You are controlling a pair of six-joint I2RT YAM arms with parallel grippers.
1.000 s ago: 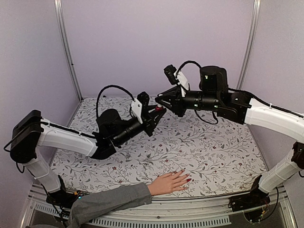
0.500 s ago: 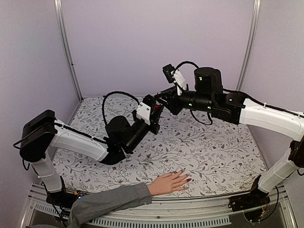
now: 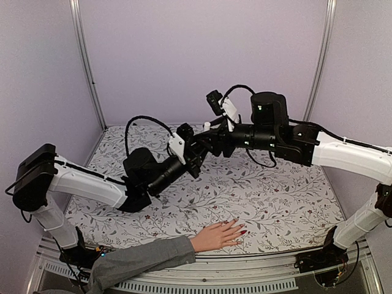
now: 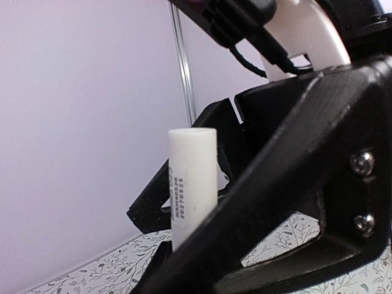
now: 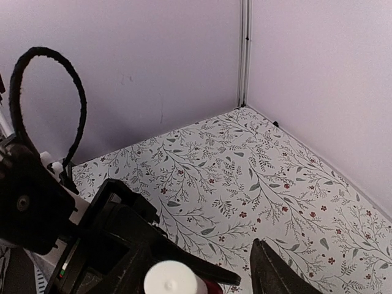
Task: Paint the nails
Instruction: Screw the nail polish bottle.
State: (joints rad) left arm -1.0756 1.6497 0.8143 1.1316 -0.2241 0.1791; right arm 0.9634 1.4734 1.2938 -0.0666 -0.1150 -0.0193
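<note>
Top external: the nails (image 3: pixel 241 231) point right on a pale hand (image 3: pixel 215 236), slightly spread, at the near edge of the table (image 3: pixel 294 202). Well behind them, the left gripper (image 3: pixel 197 150) pinches a white-capped bottle (image 4: pixel 193 184). The right gripper (image 3: pixel 212 132) has its jaws apart.

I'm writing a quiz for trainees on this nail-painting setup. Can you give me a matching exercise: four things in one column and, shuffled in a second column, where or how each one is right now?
Things
1. left hand
2. right hand
3. white-capped bottle
4. nails

States
A. open, close to what the other arm holds
B. low at the near edge of the table, at least one glossy red
C. shut on the white-capped bottle
D. held up off the table, where the two arms meet

Pairs: 1-C, 2-A, 3-D, 4-B
</note>
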